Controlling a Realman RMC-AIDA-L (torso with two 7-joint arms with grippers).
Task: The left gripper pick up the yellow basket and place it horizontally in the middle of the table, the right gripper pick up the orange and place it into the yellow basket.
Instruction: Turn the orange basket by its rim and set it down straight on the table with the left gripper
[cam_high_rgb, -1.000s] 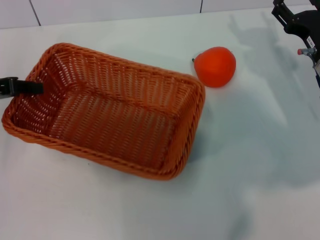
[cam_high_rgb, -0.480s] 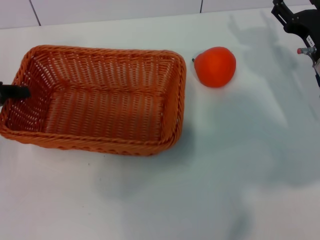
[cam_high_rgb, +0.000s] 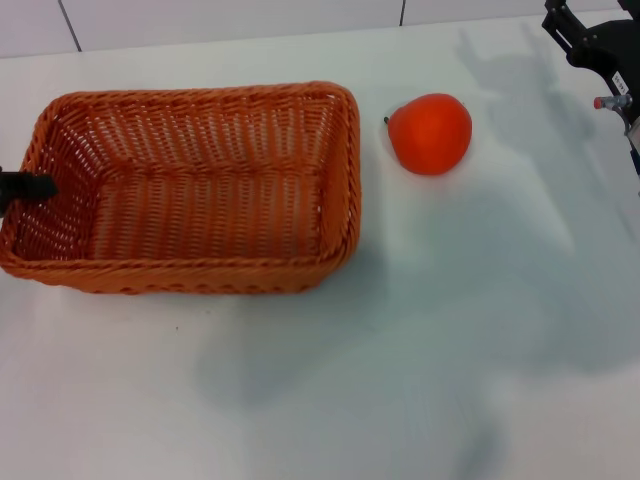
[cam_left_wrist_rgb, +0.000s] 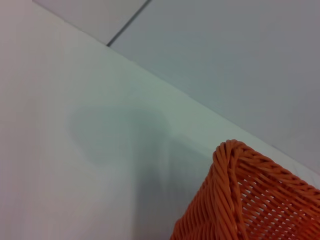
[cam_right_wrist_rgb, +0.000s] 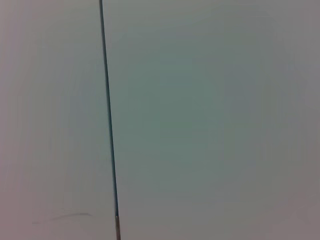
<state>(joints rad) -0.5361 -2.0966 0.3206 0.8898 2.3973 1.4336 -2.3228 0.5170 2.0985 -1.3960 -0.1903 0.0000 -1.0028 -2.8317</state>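
We see the large rectangular orange-brown woven wicker basket (cam_high_rgb: 185, 190) w/ braided rim sitting flat on the plain white smooth tabletop (cam_high_rgb: 400, 360), long sides running 9-to-3 o'clock across the head view, occupying the 9–10 o'clock part of that view. Its open top faces up; inside is only bare weave.

The left gripper (cam_high_rgb: 25, 185), a black matte claw w/ slim fingers, enters from the 9 o'clock edge and sits at the basket's 9 o'clock short wall. One dark finger lies inside the basket, against the inner side of that wall; the rest is out of sight past the view's edge, but the claw is pinching the rim. The left wrist view shows just one braided corner of the basket (cam_left_wrist_rgb: 250, 200) over white table, no fingers visible.

The round bright orange fruit (cam_high_rgb: 430, 133), smooth, w/ small dark stem nub pointing toward the basket, rests on the table at approx 1 o'clock in the head view, just beside the basket's far 3 o'clock corner but apart from it, a strip of white table between them. It is outside the basket.

The right gripper (cam_high_rgb: 598, 50), a black claw, hangs at the 2 o'clock corner of the head view, well apart from the fruit and above the table. Only part of it shows, so its opening we can't judge. The right wrist view gives a pale surface w/ one thin dark line, nothing else.
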